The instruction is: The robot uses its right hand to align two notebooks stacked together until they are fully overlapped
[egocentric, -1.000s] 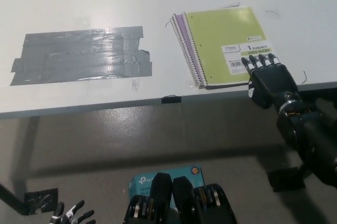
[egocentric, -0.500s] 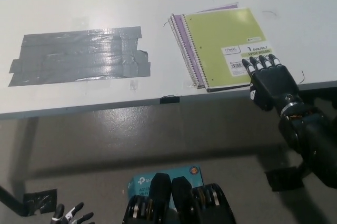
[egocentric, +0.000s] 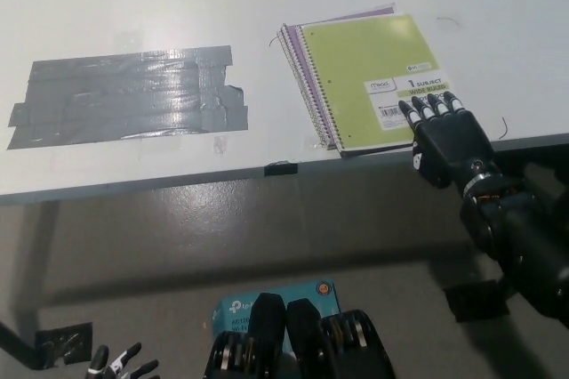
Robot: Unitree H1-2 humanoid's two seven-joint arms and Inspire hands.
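Observation:
A lime-green spiral notebook (egocentric: 369, 72) lies on top of a purple notebook (egocentric: 302, 48) near the white table's front edge. The purple one shows as a strip along the left side and a sliver at the top. My black right hand (egocentric: 447, 134) is open, its fingers spread flat on the green cover's near right corner by the label. Only the fingertips of my black left hand (egocentric: 123, 365) show at the bottom left, far below the table.
A large patch of grey duct tape (egocentric: 129, 92) covers the table's left half. The table's front edge (egocentric: 178, 181) runs across the middle, with a small black clip (egocentric: 281, 167) on it. A teal box (egocentric: 271, 291) lies on the floor below.
The whole picture has shifted slightly left, so the camera moved. My right hand stays on the green notebook's near right corner. The purple edge still shows at the left.

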